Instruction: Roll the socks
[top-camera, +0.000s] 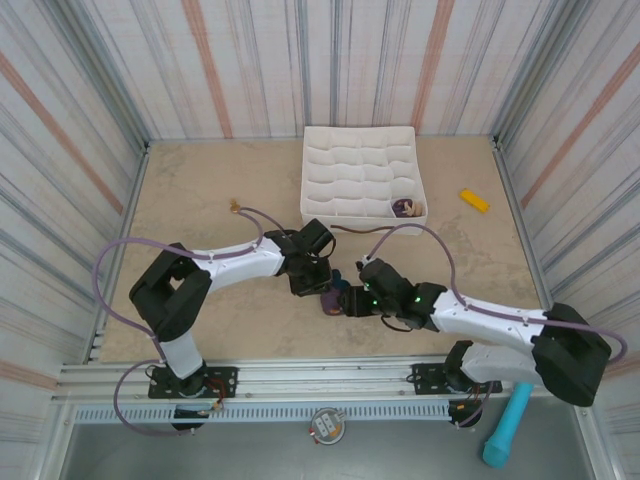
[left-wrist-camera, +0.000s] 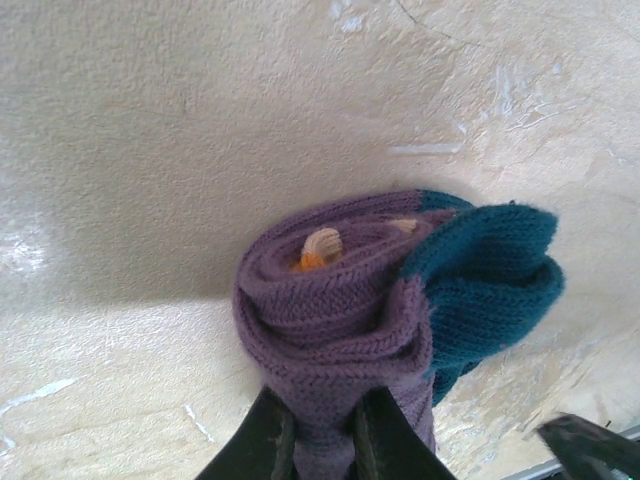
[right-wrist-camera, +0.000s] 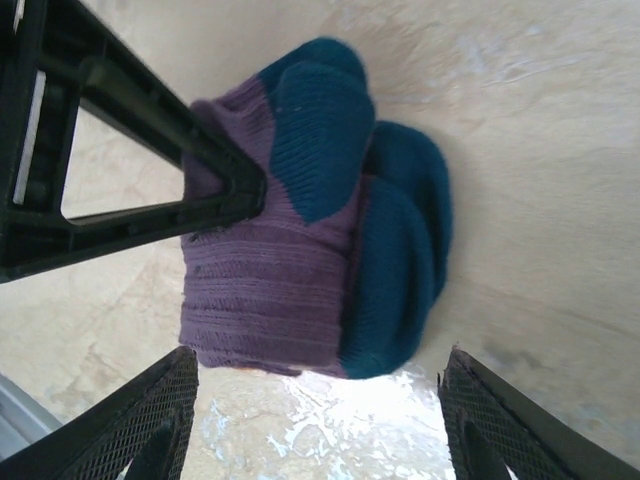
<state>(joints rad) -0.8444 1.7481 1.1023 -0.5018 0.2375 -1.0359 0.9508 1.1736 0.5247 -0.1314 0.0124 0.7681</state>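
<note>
The socks (top-camera: 330, 299) lie as one purple rolled bundle with teal heels on the table between the two arms. My left gripper (top-camera: 319, 288) is shut on the purple edge of the socks (left-wrist-camera: 340, 310), its fingertips (left-wrist-camera: 272, 445) pinching the knit. An orange toe peeks from the roll's centre. My right gripper (right-wrist-camera: 315, 425) stands open, its mesh-padded fingers (right-wrist-camera: 135, 420) set apart on either side just short of the socks (right-wrist-camera: 300, 270), not touching them. In the right wrist view the left gripper's black fingers (right-wrist-camera: 215, 190) bite into the purple fabric.
A white compartmented tray (top-camera: 340, 175) stands behind the arms, with a small dark purple bundle (top-camera: 404, 208) in its near right corner. A yellow object (top-camera: 474, 200) lies at the right. A teal cylinder (top-camera: 508, 425) rests off the table at the near right. Striped walls enclose the table.
</note>
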